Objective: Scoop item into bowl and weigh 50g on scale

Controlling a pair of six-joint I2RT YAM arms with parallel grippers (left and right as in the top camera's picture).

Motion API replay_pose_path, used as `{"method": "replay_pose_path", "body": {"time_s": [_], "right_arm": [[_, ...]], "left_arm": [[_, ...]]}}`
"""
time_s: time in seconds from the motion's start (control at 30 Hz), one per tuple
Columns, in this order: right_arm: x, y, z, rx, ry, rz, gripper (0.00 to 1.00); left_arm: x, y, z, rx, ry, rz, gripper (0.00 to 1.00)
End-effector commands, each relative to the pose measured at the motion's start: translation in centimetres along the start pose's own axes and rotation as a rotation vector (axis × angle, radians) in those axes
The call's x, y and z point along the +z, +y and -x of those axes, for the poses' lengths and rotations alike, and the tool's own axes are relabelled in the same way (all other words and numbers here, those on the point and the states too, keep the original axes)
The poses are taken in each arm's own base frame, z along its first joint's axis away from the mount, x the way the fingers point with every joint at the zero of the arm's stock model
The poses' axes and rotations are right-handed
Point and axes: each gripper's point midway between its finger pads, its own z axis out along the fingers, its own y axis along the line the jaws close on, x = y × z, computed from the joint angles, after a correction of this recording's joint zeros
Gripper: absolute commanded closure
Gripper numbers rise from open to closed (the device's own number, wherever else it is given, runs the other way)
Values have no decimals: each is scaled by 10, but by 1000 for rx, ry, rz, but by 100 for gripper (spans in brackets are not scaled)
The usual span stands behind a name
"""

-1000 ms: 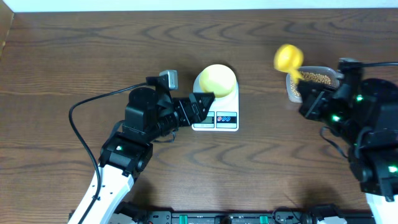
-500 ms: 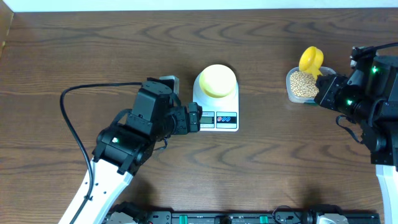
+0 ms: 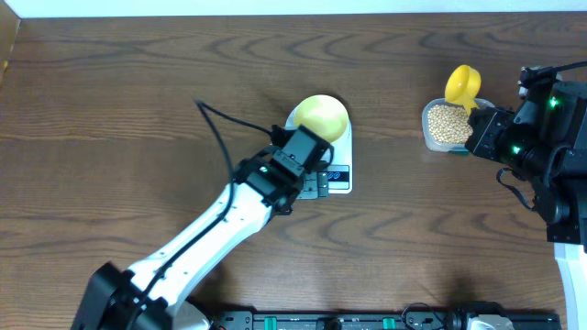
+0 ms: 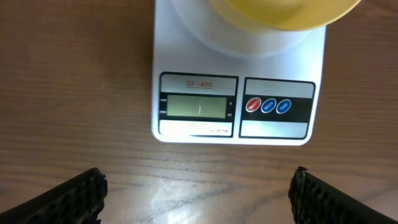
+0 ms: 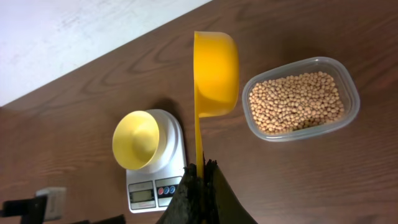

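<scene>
Bowl point(image 3: 321, 116) sitting on scale point(image 4: 186, 62), beans point(image 5: 295, 102) lying in clear tub point(image 5: 352, 87) on surface point(image 3: 110, 92). Right hand point(image 5: 200, 186) pinching yellow scoop point(image 5: 216, 71) handle, holding it high above surface. Left hand point(image 4: 199, 193) hovering spread before scale display.

White left arm point(image 3: 206, 240) bears a black wrist point(image 3: 286, 170), claw point(image 4: 196, 194) and cable point(image 3: 218, 128).

Scale centre, tub right.
The small pale-yellow bowl point(image 3: 320, 116) sits on the white kitchen scale point(image 3: 341, 158); well right, the clear plastic tub point(image 5: 350, 84) holds the round tan beans point(image 5: 295, 102), with the yellow plastic scoop point(image 3: 461, 84) over its rear rim.
</scene>
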Motion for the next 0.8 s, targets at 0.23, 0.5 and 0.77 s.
{"method": "replay_pose_path", "body": {"time_s": [0.23,0.5,0.77], "right_arm": [[-9,-2,11,-16,-44,-17,99],[-9,-2,11,-15,-42,-18,99],[-9,-2,10,-15,-40,-18,99]], "left_arm": [[58,10,1,-115,-26,149,5],[82,-3,-5,-44,20,102,5],[85,0,-5,-35,17,118,5]]}}
